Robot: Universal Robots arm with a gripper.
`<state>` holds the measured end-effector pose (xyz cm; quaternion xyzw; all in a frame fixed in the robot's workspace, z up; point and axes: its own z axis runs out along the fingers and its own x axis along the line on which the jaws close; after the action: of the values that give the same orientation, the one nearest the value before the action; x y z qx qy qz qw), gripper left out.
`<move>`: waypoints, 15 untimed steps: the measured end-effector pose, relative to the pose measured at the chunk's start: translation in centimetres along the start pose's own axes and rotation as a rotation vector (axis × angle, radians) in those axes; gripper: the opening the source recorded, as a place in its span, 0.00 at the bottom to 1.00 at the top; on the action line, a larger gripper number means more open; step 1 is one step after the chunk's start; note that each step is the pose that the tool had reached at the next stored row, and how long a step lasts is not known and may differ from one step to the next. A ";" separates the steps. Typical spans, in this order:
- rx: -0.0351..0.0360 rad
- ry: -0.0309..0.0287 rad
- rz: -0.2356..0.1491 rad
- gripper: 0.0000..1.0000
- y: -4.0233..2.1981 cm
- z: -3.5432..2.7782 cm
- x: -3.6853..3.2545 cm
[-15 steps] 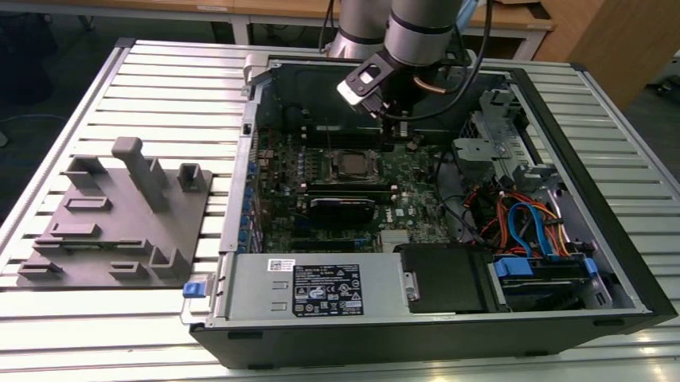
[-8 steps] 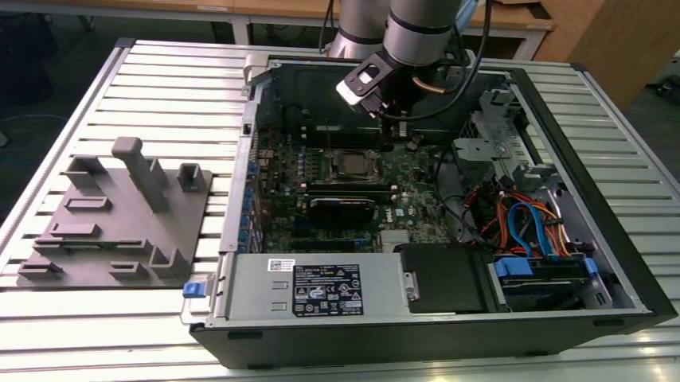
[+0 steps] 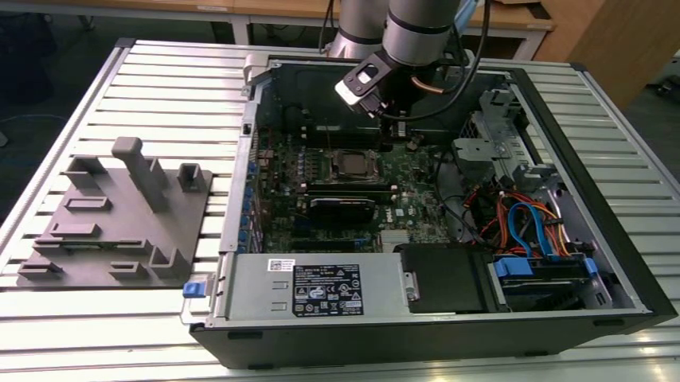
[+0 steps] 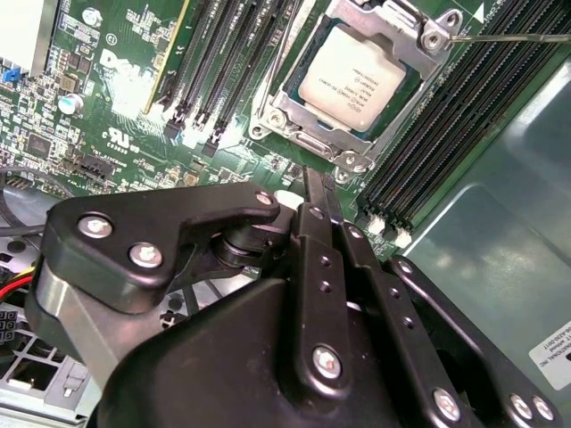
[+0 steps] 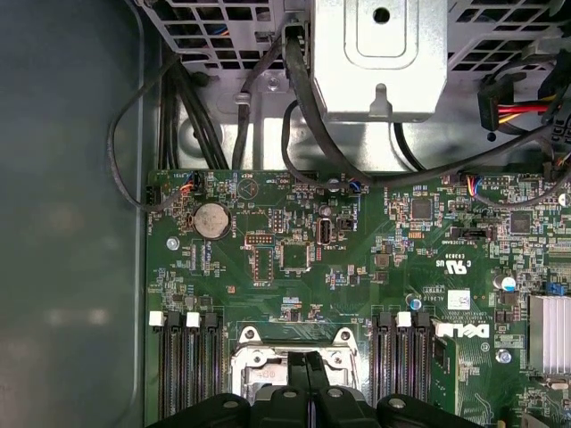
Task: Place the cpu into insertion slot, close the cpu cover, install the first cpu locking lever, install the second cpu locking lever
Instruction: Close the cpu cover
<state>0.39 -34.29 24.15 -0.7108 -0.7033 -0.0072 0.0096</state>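
Note:
In the second wrist view the silver-topped cpu [image 4: 352,76] lies seated in the insertion slot [image 4: 314,145]. The silver cpu cover [image 4: 403,27] is folded down around it. A thin wire locking lever [image 4: 513,37] runs out from the cover's corner over the memory slots. My gripper [image 4: 318,178] has its black fingers pressed together with nothing between them. It hovers just short of the socket's edge. The exterior view shows the gripper [image 3: 399,126] inside the open computer case, slightly behind the socket [image 3: 349,164]. In the first wrist view the gripper [image 5: 308,358] sits right over the socket frame [image 5: 254,361].
Black memory slots [image 4: 446,134] flank the socket on both sides. A metal drive bracket [image 5: 379,53] and black cables [image 5: 294,80] sit beyond the board. Coloured cables [image 3: 521,223] fill the case at the exterior view's right. A grey fixture [image 3: 117,215] stands on the slatted table outside.

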 end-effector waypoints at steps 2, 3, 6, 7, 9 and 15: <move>0.0000 0.0000 0.000 0.10 -0.01 0.00 0.00; 0.0000 -0.0002 0.000 0.10 -0.07 0.00 0.00; 0.0000 -0.0005 0.000 0.10 -0.09 0.03 0.00; -0.0001 -0.0003 0.000 0.10 -0.11 0.05 0.00; 0.0000 -0.0005 0.000 0.10 -0.16 0.08 0.00; 0.0000 -0.0004 0.000 0.10 -0.89 0.20 -0.02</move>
<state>-0.50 -34.30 23.95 -0.7108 -0.7033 -0.0070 0.0095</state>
